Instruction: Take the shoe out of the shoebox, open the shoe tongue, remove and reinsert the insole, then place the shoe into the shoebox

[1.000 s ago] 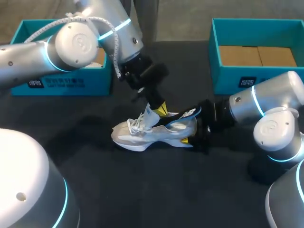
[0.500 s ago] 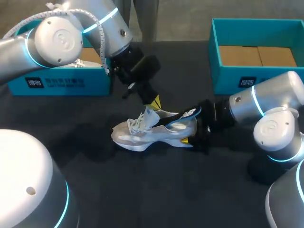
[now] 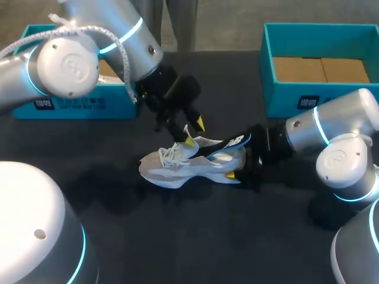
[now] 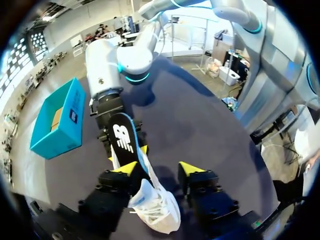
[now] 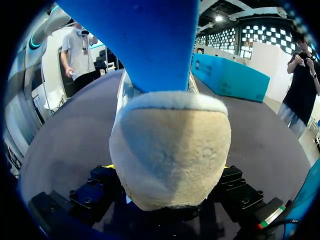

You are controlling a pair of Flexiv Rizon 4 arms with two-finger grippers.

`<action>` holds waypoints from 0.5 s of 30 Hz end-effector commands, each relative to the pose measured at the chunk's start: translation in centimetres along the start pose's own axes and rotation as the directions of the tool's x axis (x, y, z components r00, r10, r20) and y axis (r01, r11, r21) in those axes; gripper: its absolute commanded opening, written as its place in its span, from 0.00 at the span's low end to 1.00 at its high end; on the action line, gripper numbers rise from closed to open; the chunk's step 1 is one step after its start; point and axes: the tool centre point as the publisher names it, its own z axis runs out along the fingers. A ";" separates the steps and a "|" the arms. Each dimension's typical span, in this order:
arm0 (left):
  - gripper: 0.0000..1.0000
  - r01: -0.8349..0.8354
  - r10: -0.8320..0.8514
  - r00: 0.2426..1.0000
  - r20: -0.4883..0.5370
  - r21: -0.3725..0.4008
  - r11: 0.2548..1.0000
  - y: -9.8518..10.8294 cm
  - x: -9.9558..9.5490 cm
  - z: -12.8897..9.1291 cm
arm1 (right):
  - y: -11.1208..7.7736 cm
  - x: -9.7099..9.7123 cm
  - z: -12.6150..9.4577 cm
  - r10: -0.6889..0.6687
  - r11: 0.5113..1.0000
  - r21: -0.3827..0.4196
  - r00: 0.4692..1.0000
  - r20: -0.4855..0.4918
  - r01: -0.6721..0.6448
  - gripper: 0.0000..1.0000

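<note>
The white mesh running shoe looks light, soft in the upper and stiffer at the sole, so the padded heel is probably the firm place to hold it. Its thin black foam insole with a blue underside should bend easily (best pinched at its raised end). The shoe rests on the dark table, outside the teal cardboard shoebox, insole sticking out of the collar. The right gripper clamps the heel from both sides; the left gripper hangs wide open over the tongue, holding nothing.
</note>
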 end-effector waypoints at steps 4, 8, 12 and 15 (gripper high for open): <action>1.00 0.067 -0.064 0.992 0.106 -0.024 0.997 0.4 -0.5 3.0 | 0.0 -0.1 0.1 0.001 1.000 0.005 1.000 0.001 -0.001 0.00; 1.00 0.119 -0.106 0.974 0.201 -0.056 0.991 0.4 -0.9 4.2 | 0.0 -0.1 0.1 0.001 1.000 0.005 1.000 0.001 -0.001 0.00; 1.00 0.163 -0.130 0.941 0.312 -0.080 0.983 0.2 -1.0 5.4 | 0.0 -0.1 0.1 0.001 1.000 0.005 1.000 0.001 -0.001 0.00; 1.00 0.186 -0.142 0.921 0.362 -0.088 0.979 0.1 -1.3 6.0 | 0.0 -0.1 0.1 0.001 1.000 0.005 1.000 0.001 -0.001 0.00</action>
